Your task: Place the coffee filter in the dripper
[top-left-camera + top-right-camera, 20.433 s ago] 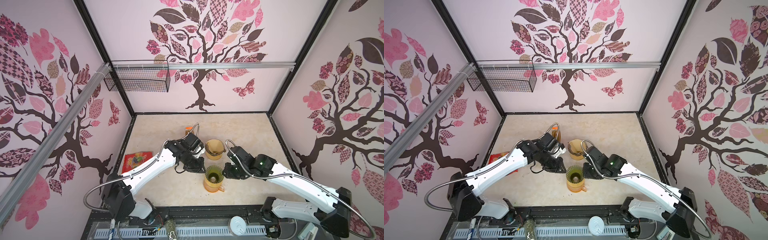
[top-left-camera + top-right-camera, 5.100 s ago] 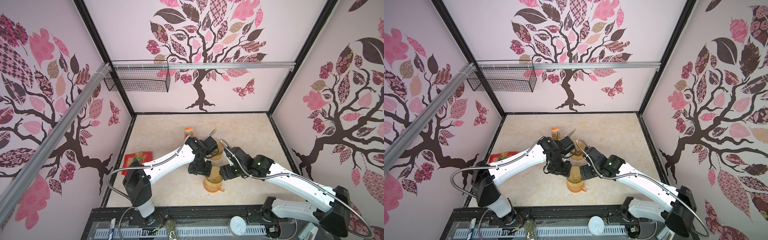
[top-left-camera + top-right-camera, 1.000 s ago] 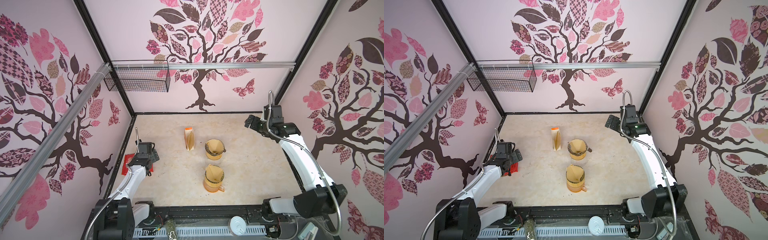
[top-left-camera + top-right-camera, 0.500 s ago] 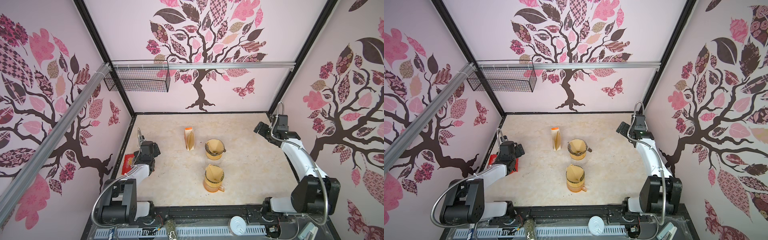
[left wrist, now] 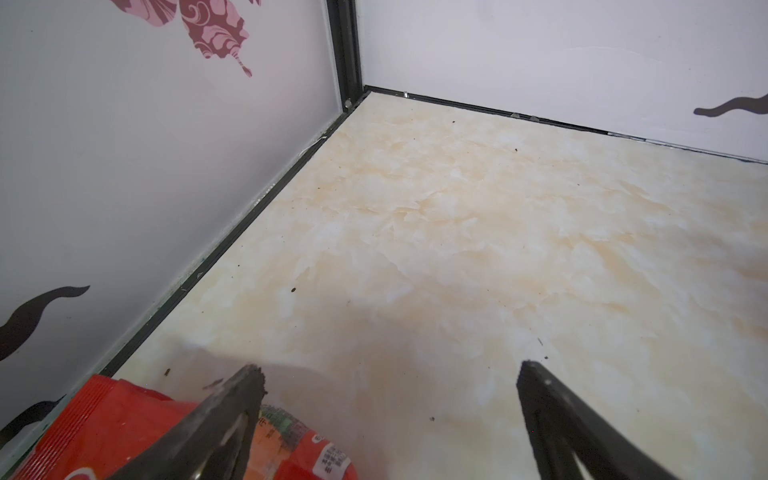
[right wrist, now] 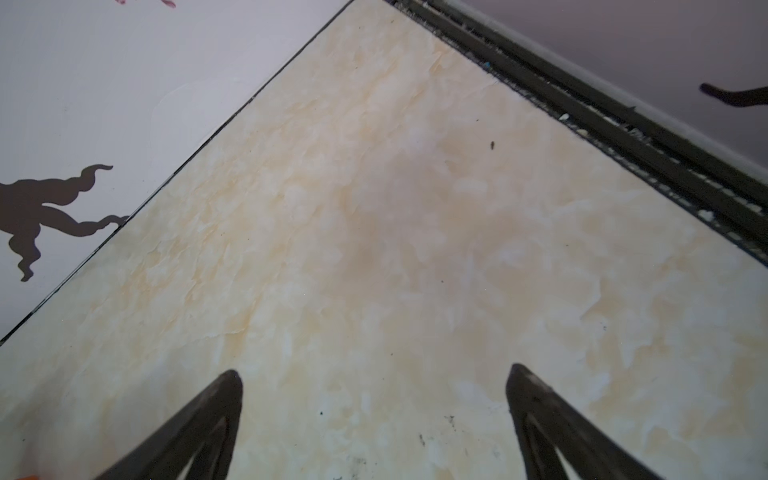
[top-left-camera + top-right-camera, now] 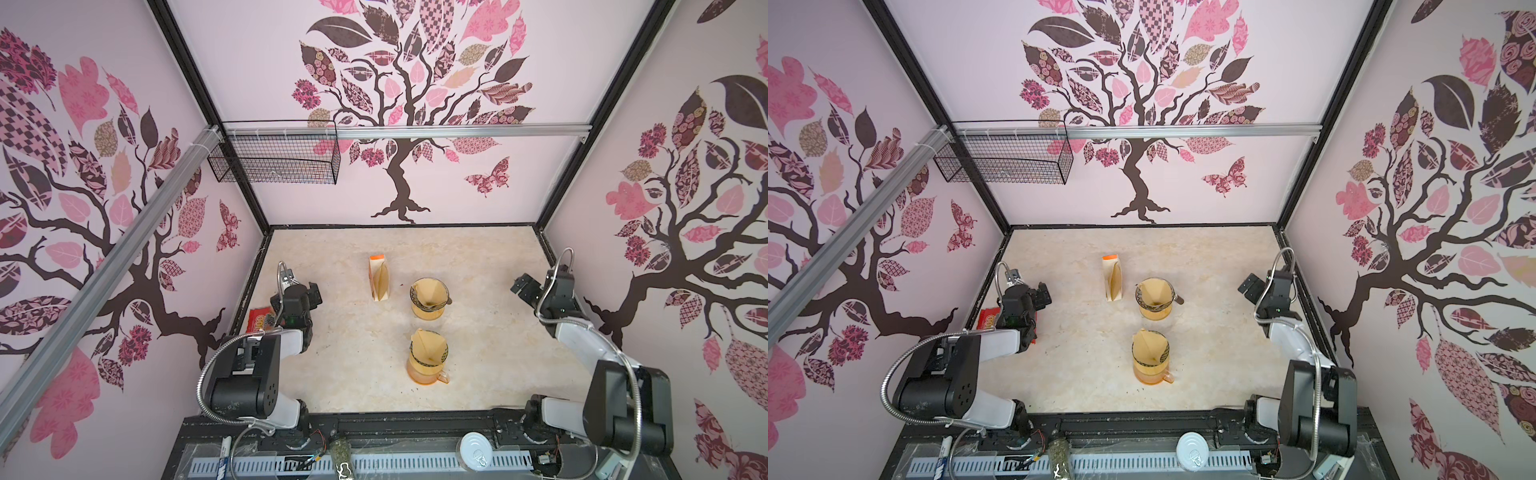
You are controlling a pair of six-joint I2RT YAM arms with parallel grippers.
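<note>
Both top views show an amber dripper (image 7: 428, 365) (image 7: 1150, 365) at the front middle of the table, with a tan paper coffee filter (image 7: 429, 345) (image 7: 1150, 347) sitting in its cone. A second dripper (image 7: 430, 309) behind it also holds a filter (image 7: 428, 291). An upright pack of filters (image 7: 379, 282) (image 7: 1113, 282) stands to the left of the rear one. My left gripper (image 7: 311, 291) (image 5: 388, 370) hangs open by the left wall. By the right wall, my right gripper (image 7: 523, 289) (image 6: 374, 374) is open too. Neither holds anything, and both are far from the drippers.
A red snack packet (image 7: 259, 320) (image 5: 104, 419) lies by the left wall under my left gripper. A wire basket (image 7: 274, 164) hangs on the back wall. A white lid (image 7: 473, 455) and a small jar (image 7: 340, 451) sit on the front rail.
Both arms have drawn back toward their bases over the last second, the left folding down near the red packet and the right sliding forward along the right wall. Drippers and filters have not moved.
</note>
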